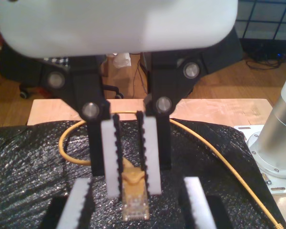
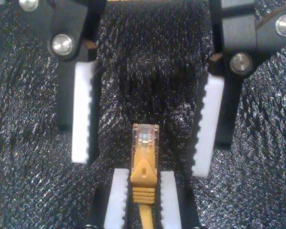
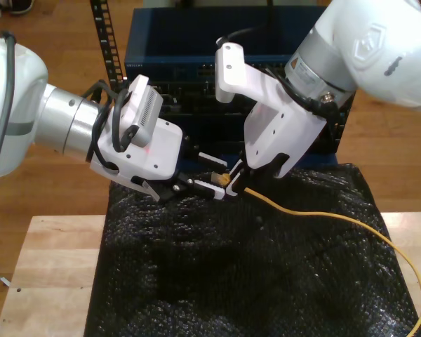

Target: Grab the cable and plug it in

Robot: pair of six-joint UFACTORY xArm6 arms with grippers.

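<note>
The yellow cable trails across the black foam toward the exterior view's right. Its clear plug sticks out past the orange boot, free in the air. My second gripper, on the arm at the exterior view's right, is shut on the boot just behind the plug. My first gripper, on the arm at the exterior view's left, faces it and is open. Its white pads stand wide to either side of the plug without touching it.
Black bubble-textured foam covers a wooden table. A dark blue rack unit stands behind the arms. A silver arm base rises beside the foam. The cable loops back over the foam.
</note>
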